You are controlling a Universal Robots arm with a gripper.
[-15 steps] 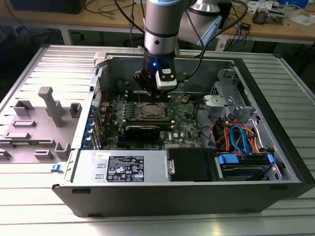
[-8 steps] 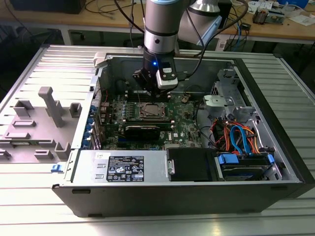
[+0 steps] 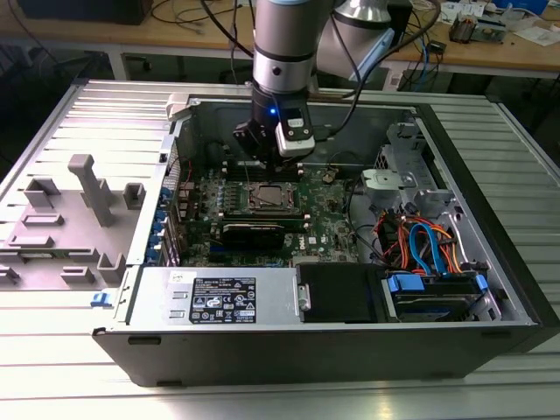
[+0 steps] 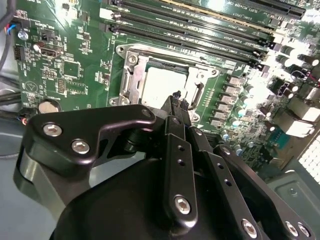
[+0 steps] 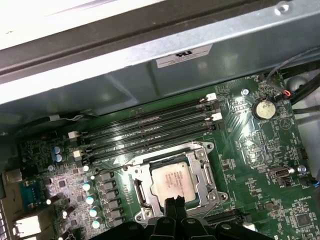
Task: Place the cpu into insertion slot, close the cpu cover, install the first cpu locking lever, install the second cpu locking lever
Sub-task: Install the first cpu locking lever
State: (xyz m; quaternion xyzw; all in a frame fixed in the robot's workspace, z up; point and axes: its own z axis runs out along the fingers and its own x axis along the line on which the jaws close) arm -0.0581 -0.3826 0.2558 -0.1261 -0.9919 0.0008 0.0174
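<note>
one dull silver-grey square, the cpu (image 5: 173, 181), lies flat just beneath my claw (image 5: 176, 201), with faint print on its top. the cpu cover (image 5: 207, 172), a thin silver frame, lies flat around it on the green circuit board (image 5: 250, 150). my fingers are clenched together, empty, over the cpu's edge.

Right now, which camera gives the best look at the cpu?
The first wrist view: the cpu lies nearly whole in the insertion slot, the gripper covering just one edge. In the second wrist view the gripper hides part of it. The exterior view shows it distant, beneath the arm.
</note>
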